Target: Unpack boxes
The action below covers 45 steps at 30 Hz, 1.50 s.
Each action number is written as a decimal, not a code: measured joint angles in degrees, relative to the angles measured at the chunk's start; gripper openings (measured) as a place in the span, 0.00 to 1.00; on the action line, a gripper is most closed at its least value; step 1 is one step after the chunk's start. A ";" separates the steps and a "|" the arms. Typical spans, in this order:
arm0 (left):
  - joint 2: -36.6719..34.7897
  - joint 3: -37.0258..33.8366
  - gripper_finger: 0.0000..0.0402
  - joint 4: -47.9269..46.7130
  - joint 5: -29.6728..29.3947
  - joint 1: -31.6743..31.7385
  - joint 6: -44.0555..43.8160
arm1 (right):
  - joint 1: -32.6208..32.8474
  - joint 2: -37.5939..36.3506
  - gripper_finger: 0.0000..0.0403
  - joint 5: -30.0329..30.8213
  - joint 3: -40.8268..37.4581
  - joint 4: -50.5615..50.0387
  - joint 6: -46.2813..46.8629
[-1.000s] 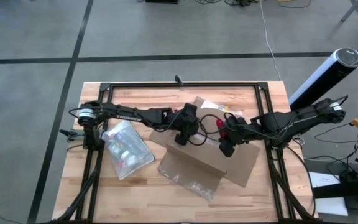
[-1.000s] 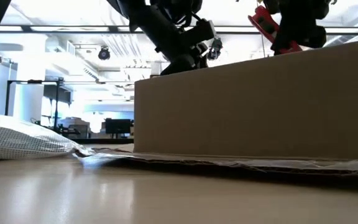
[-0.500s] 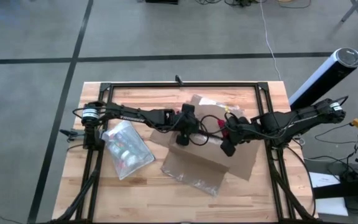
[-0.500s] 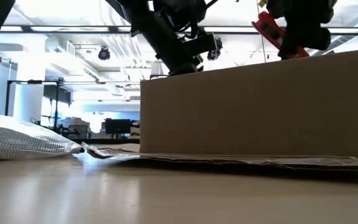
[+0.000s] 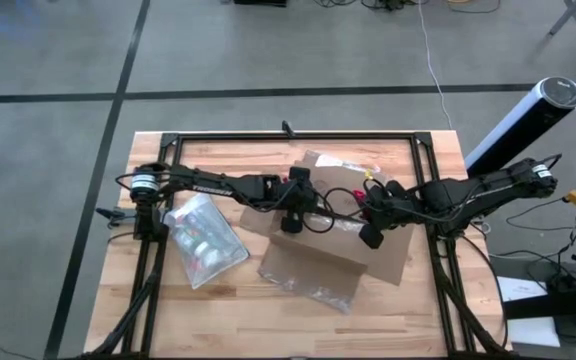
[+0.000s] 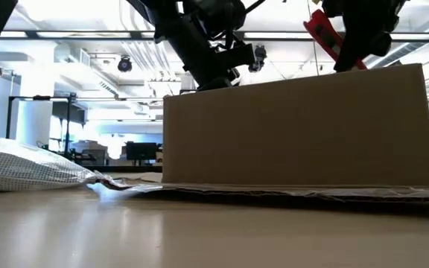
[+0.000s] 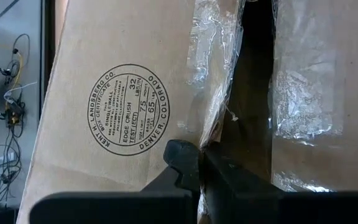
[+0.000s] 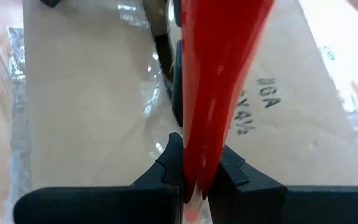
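The brown cardboard box (image 5: pixel 320 245) stands mid-table, its clear-taped top flaps split by a dark slit (image 7: pixel 253 93). My left gripper (image 7: pixel 201 163) reaches in from the table's left over the box top (image 5: pixel 290 222) and is shut on a flap's edge. My right gripper (image 8: pixel 197 171) hovers above the box's right part (image 5: pixel 370 235), shut on a red utility knife (image 8: pixel 219 74). In the low view the knife (image 6: pixel 332 39) slants clear above the box wall (image 6: pixel 296 126). My left gripper pinches the taped edge (image 7: pixel 211 135) of the stamped top flap, beside the slit, between its two fingers. The fingers slant down onto it from the table's left side. The box rests on the table. My right gripper pinches the red knife's body (image 8: pixel 199 163) between its two fingers, the fingers lying across it. The knife runs forward past the fingertips, slanting up away from the box top, lifted clear of it.
A translucent zip pouch (image 5: pixel 203 240) lies on the table's left part. Clear film (image 5: pixel 323 293) spreads from under the box toward the near edge. A black frame rail (image 5: pixel 288 136) rims the table. A white and black cylinder (image 5: pixel 523 118) stands off the table's right.
My left gripper has sunk a little onto the box top and shut on the flap's edge. The box has shifted slightly on the table. My right gripper has rolled in place, and the red knife now slants more steeply.
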 joint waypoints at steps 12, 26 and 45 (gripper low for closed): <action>-3.23 -0.35 0.00 -2.99 1.21 -0.04 1.74 | -0.40 2.62 0.04 1.73 -2.47 4.86 -4.01; -3.35 -0.18 0.00 -5.14 2.24 0.02 1.03 | -0.68 2.20 0.04 1.75 -6.05 9.05 -3.08; -3.46 -0.23 0.00 -6.08 2.78 0.00 1.03 | -0.61 1.31 0.04 -0.60 -5.29 10.75 -1.12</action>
